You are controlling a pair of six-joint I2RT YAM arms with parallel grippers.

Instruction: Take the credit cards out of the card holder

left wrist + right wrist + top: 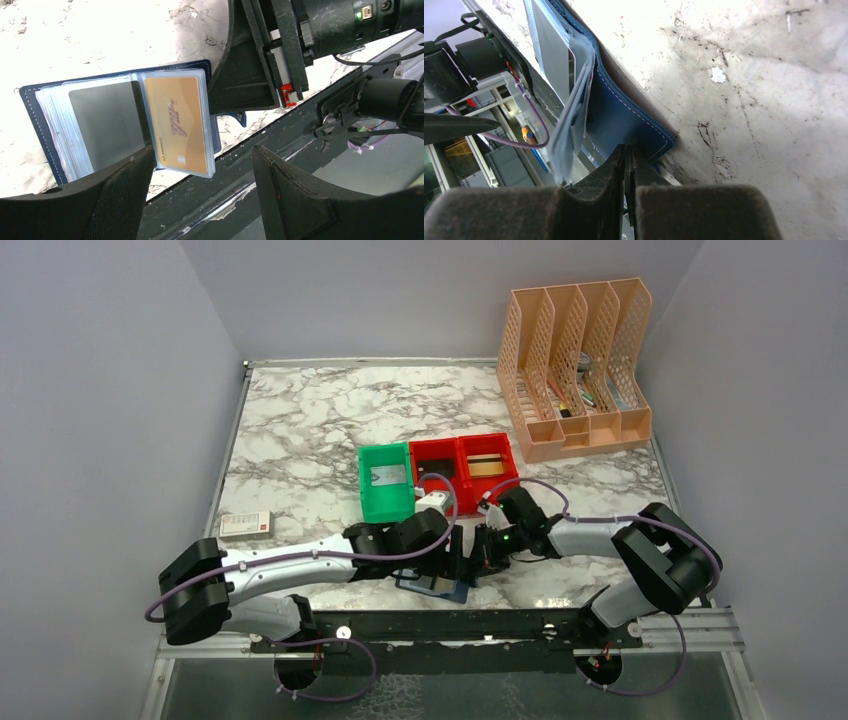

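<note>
Card holder point(107, 125) lies open before the spread left pincer point(200, 152); right pincer point(626, 150) seemingly clamps its cover edge.

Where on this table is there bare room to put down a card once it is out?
The widest bare marble lies behind the green bin and red bins, left of the file organizer. Smaller patch: between small box and green bin. Crowded: near edge, around the card holder.
</note>
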